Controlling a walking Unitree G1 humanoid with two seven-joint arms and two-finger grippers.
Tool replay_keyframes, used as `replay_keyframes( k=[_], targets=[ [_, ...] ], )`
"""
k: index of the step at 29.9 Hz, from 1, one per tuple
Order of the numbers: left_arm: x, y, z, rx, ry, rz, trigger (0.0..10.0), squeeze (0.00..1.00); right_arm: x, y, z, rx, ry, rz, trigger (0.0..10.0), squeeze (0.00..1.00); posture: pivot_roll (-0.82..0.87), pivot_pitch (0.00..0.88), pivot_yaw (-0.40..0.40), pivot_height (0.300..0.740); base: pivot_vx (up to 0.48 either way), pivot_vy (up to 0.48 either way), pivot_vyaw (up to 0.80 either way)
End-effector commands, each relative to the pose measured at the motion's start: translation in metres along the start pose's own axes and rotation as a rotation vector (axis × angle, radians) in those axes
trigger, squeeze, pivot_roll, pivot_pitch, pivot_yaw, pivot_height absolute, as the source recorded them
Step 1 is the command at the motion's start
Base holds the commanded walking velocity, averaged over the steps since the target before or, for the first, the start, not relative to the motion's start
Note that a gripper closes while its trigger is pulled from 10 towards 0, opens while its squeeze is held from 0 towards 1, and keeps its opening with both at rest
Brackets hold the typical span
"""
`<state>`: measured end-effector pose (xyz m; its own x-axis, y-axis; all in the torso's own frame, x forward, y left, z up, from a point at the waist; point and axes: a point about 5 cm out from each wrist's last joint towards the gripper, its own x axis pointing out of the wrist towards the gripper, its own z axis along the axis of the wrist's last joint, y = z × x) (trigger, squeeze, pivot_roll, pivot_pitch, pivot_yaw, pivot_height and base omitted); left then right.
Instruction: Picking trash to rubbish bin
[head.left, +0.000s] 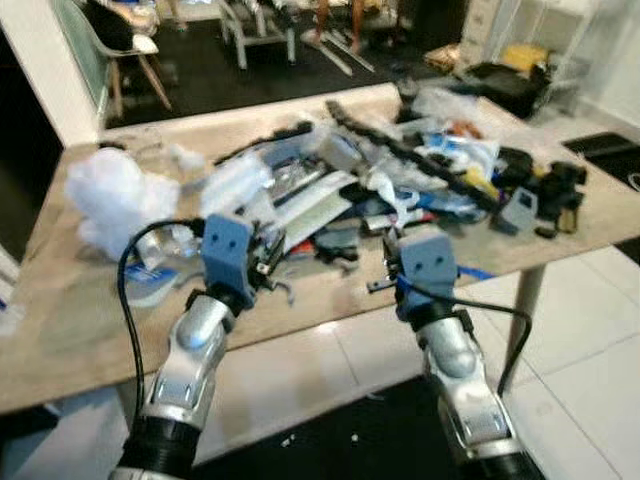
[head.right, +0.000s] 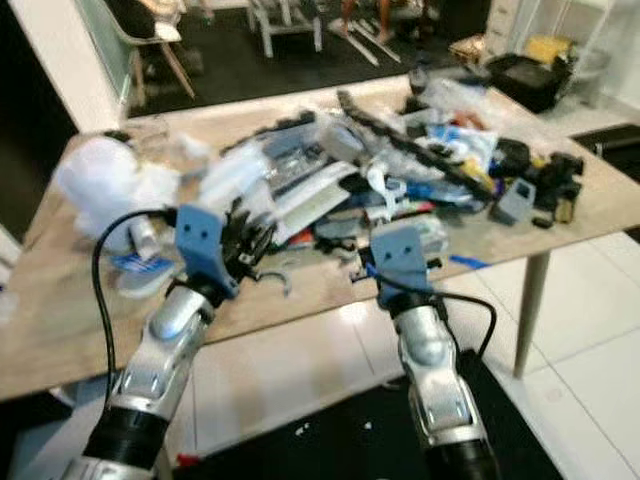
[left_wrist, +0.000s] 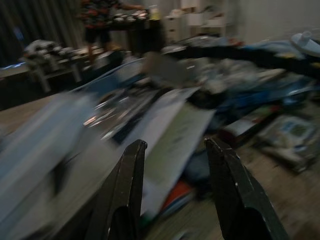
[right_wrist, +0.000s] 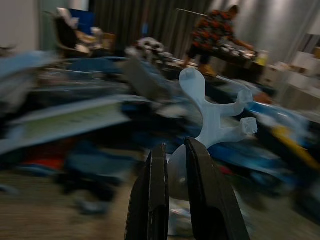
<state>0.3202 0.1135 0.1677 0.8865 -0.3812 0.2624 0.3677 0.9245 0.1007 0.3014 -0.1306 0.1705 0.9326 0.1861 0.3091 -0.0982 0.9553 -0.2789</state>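
Both arms reach over the near edge of the wooden table (head.left: 60, 330). The left gripper (left_wrist: 175, 150) is spread wide; the right gripper (right_wrist: 172, 150) is almost closed, facing the trash pile (head.left: 380, 180) mid-table.

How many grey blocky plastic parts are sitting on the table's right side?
1 that I can make out: the grey part near the table's right edge, beside the black gear. More could be buried in the trash pile.
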Motion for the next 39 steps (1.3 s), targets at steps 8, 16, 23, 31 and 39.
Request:
replay_keyframes(
  k=[8, 16, 23, 31, 39],
  targets=[
    [0.0017, -0.0025, -0.0001, 0.010, 0.002, -0.012, 10.0, 0.00, -0.0011, 0.0017, -0.0021, 0.003, 0.004, 0.002, 10.0, 0.00, -0.06, 0.082, 0.054, 0.740, 0.000, 0.000, -0.80],
    [0.0025, -0.0022, 0.0000, 0.012, 0.001, -0.011, 10.0, 0.00, -0.0012, 0.0025, -0.0024, 0.004, 0.003, 0.004, 10.0, 0.00, -0.06, 0.082, 0.055, 0.740, 0.000, 0.000, -0.80],
    [0.0034, -0.0026, 0.0003, 0.013, -0.001, -0.014, 10.0, 0.00, -0.0015, 0.0025, -0.0025, 0.004, -0.001, 0.006, 10.0, 0.00, -0.06, 0.080, 0.056, 0.740, 0.000, 0.000, -0.80],
    [0.0046, -0.0020, 0.0006, 0.011, -0.003, -0.016, 10.0, 0.00, -0.0009, 0.0037, -0.0027, 0.003, -0.002, 0.011, 10.0, 0.00, -0.06, 0.073, 0.057, 0.740, 0.000, 0.000, -0.80],
    [0.0054, -0.0047, 0.0003, 0.011, 0.005, -0.042, 10.0, 0.00, -0.0010, 0.0050, -0.0033, 0.006, -0.003, 0.013, 10.0, 0.00, -0.06, 0.063, 0.060, 0.740, 0.000, 0.000, -0.80]
  ],
)
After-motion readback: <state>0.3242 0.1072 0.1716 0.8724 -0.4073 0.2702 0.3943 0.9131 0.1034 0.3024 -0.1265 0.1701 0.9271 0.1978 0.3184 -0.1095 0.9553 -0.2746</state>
